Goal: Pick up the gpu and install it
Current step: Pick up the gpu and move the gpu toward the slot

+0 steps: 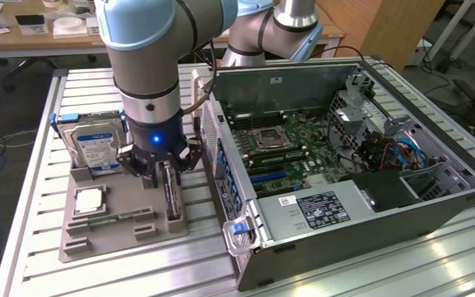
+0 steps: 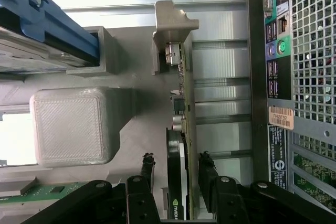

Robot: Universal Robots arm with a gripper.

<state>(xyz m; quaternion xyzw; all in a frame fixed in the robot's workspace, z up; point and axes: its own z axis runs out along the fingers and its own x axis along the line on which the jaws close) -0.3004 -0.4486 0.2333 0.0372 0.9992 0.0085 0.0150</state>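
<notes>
The tool (image 1: pixel 165 178) hung spread over the gpu (image 1: pixel 171 201). In the wrist view one of its black fingers (image 2: pixel 148 169) was on each side of the card, with a thin gap on either side. It straddled the card and pinched nothing.

The gpu stood on its long edge in a slot of the grey tray (image 1: pixel 122 238), along the tray's edge at the exterior view's right. That was the side nearest the case (image 1: pixel 303 74). Between that edge and the case's perforated rear panel (image 2: pixel 310 51) ran a narrow strip of bare slatted surface (image 1: pixel 72 86). On the card's other face lay a band of flat tray floor, then a raised grey block (image 2: pixel 68 124), and past it the drive (image 1: pixel 96 145) upright in its blue-edged holder. The RAM (image 1: pixel 118 218) and the CPU (image 1: pixel 89 201) lay low on the tray, well apart from the card. The case lay on its side with its open side up and the motherboard (image 1: pixel 287 148) exposed.

Seen edge-on, the gpu (image 2: pixel 189 129) was a thin olive-green board with a black shroud on one face. A silver bracket (image 2: pixel 176 22), bent over at a right angle, closed the end away from the tool. Small metal connectors sat just behind the bracket. A small green mark showed on the shroud between the fingers.
</notes>
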